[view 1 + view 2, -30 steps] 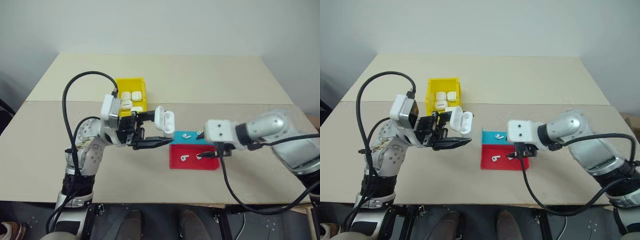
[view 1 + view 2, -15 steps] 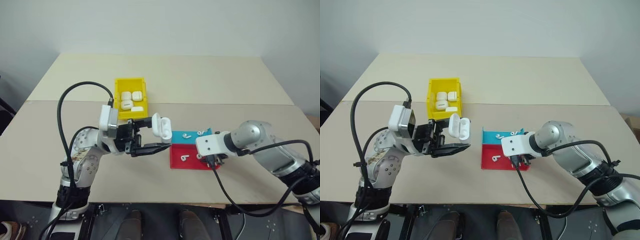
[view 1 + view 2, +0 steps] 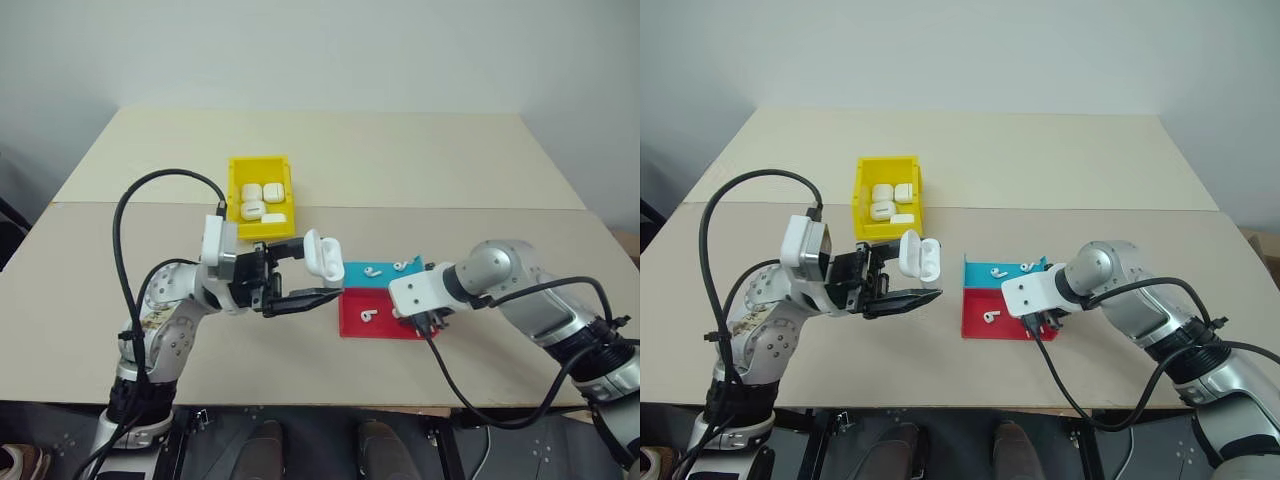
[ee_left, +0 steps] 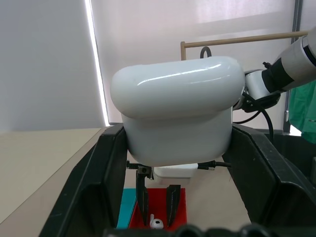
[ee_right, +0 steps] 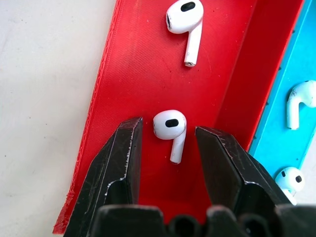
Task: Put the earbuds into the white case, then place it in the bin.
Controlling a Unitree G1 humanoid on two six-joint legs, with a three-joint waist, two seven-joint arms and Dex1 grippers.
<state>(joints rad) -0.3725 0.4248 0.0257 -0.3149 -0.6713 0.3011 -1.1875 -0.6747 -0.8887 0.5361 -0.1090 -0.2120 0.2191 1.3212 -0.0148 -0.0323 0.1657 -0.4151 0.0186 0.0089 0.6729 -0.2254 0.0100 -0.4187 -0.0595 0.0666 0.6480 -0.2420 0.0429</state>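
Note:
My left gripper (image 3: 312,270) is shut on the white case (image 3: 323,255), holding it above the table left of the tray; the lid looks flipped open. In the left wrist view the case (image 4: 177,113) sits between both fingers. My right gripper (image 5: 168,127) points down into the red half of the tray (image 5: 143,74), open, its fingers either side of one earbud (image 5: 170,126) without touching it. A second earbud (image 5: 183,15) lies further along the red half, and two more (image 3: 373,270) (image 3: 400,265) lie in the blue half. The yellow bin (image 3: 236,180) stands behind the left gripper.
The bin holds several white cases (image 3: 262,200). The flat tray has a red half (image 3: 385,328) and a blue half (image 3: 356,272) with low walls. A black cable (image 3: 150,200) loops above the left arm, and another (image 3: 470,400) trails from the right wrist.
My right gripper has sunk onto the red half of the tray and tipped downward, now straddling an earbud. The left gripper still holds the case in about the same place.

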